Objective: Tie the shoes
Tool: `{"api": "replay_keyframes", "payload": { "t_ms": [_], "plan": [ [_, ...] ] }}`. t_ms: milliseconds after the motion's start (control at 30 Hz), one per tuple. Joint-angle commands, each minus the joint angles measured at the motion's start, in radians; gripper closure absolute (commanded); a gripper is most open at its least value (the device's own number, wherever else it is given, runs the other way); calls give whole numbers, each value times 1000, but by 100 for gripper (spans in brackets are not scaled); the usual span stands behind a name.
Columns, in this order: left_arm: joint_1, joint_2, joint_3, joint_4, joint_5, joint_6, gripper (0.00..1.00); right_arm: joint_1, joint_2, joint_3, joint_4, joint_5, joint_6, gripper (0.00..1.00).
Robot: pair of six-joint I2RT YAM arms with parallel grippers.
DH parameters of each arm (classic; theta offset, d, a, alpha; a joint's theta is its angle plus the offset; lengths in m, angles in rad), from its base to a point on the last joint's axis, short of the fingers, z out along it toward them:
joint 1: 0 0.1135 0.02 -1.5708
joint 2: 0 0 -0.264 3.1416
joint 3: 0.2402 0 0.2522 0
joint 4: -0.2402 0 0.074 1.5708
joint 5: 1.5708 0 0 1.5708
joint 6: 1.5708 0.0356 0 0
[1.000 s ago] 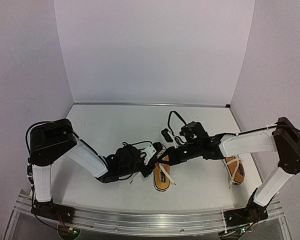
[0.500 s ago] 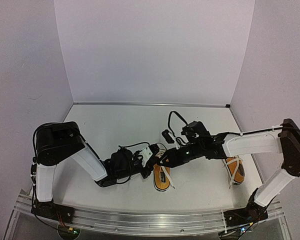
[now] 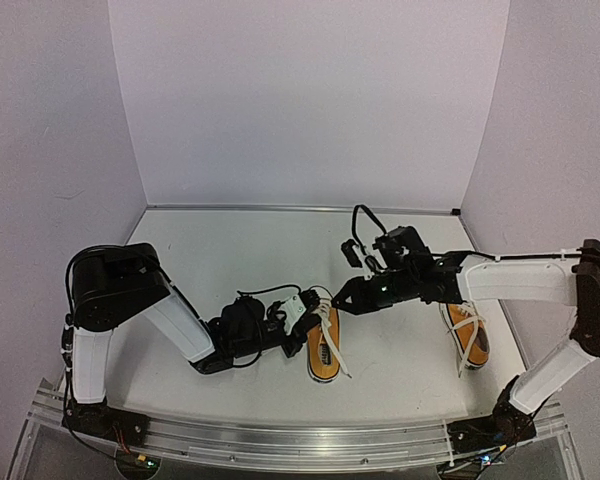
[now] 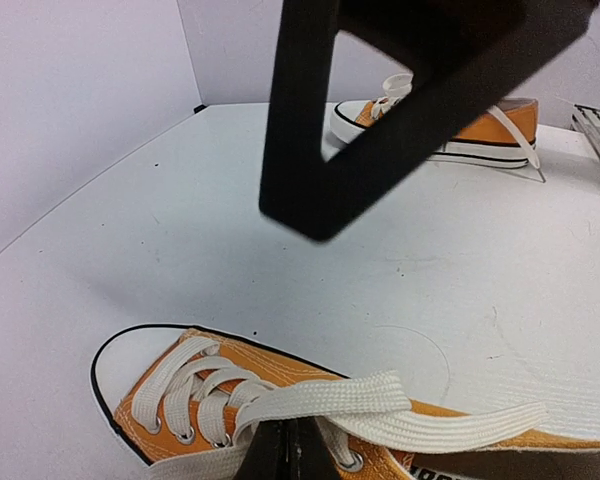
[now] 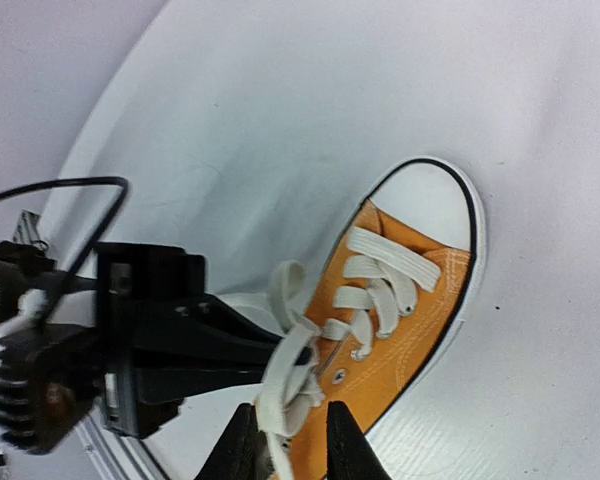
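1. Orange canvas low-top sneaker [image 3: 324,352] with a white rubber sole and toe cap sits at 6 o'clock on the table. The second orange sneaker [image 3: 467,335] is at 4 o'clock by the right wall, well apart from it.
2. Writing: dark print on the near sneaker's insole, too small to read.
3. Room: matt white tabletop [image 3: 230,260], pale lilac walls [image 3: 310,100] on three sides, aluminium rail [image 3: 280,435] along the 6 o'clock edge.
4. Left arm: elbow raised at 8 o'clock, forearm low and reaching toward 3 o'clock. Left gripper [image 3: 305,315] is clenched on the white flat lace [image 5: 280,390] at the near sneaker's eyelets.
5. Right arm: stretched from 4 o'clock toward 9 o'clock, wrist to the right of the same sneaker. Right gripper [image 5: 290,410] has its jaws apart, nothing between the fingers [image 5: 242,440].
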Motion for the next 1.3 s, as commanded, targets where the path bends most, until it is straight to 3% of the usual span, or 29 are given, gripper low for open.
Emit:
{"api": "replay_keyframes", "payload": {
  "t_ms": [0,500,1267],
  "plan": [
    [-1,5,-3,39,34,33,100,-1,85,34,-74,39,-1,81],
    [-15,8,18,-23,33,118,100,0,117,27,-30,-55,16,75],
    [-45,1,45,-100,25,231,100,0,140,40,12,-120,38,76]
  ]
}}
